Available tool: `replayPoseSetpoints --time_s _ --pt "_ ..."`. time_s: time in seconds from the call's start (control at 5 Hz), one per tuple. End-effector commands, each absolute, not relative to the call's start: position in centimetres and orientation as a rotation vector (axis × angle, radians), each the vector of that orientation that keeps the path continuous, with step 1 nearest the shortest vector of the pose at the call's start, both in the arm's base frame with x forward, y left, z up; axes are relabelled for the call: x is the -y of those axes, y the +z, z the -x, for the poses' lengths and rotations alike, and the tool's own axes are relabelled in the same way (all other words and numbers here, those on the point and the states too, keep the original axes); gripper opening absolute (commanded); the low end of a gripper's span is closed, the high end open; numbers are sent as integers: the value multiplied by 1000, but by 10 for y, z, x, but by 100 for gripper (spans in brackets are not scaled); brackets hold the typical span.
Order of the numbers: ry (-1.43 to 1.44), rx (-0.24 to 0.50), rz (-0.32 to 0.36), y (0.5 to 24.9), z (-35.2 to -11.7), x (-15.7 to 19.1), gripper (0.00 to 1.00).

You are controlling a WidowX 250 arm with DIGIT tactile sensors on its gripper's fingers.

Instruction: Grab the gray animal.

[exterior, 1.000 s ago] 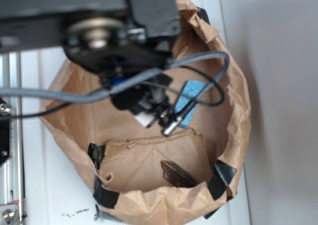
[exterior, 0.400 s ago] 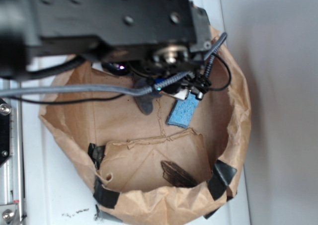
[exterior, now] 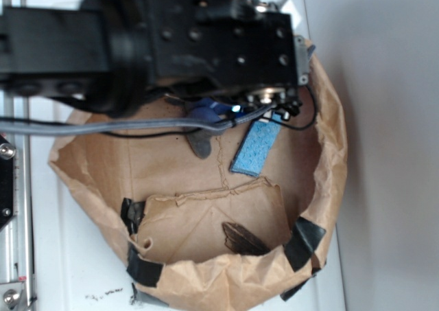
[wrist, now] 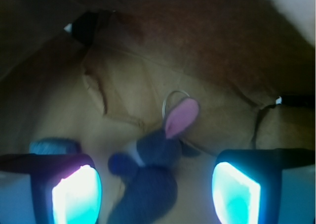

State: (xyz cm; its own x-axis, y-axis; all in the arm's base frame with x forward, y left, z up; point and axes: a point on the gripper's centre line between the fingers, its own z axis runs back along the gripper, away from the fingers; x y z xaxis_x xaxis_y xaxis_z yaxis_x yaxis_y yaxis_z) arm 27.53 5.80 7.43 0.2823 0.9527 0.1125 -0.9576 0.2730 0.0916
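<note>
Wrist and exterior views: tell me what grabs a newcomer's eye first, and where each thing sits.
In the wrist view, the gray animal with its pink-lined ear lies on brown paper, low in the frame between the two glowing fingers of the open gripper. In the exterior view, the bulky black arm fills the top, hanging over the crumpled paper bag. A blue sponge lies inside the bag, right of the animal's visible tail end.

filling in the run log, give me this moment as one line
phase: pre-grasp | gripper: open, fingers either side of gray animal | toy: lying on brown paper bag floor, not held | blue sponge: beside, untouched
</note>
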Motion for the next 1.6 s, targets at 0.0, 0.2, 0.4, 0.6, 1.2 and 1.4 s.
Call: replayPoseSetpoints --time_s 0.0,0.2,0.4,0.6,1.2,1.4 --pt "1299 105 -122 90 -277 -65 100" --pt "1299 105 -122 90 -277 -65 100" --pt "1336 55 -66 81 -278 -67 100" --pt "1329 29 5 75 -275 -67 100" --pt "1273 183 -91 35 -261 -49 100" --pt "1257 181 -99 36 -257 -52 100"
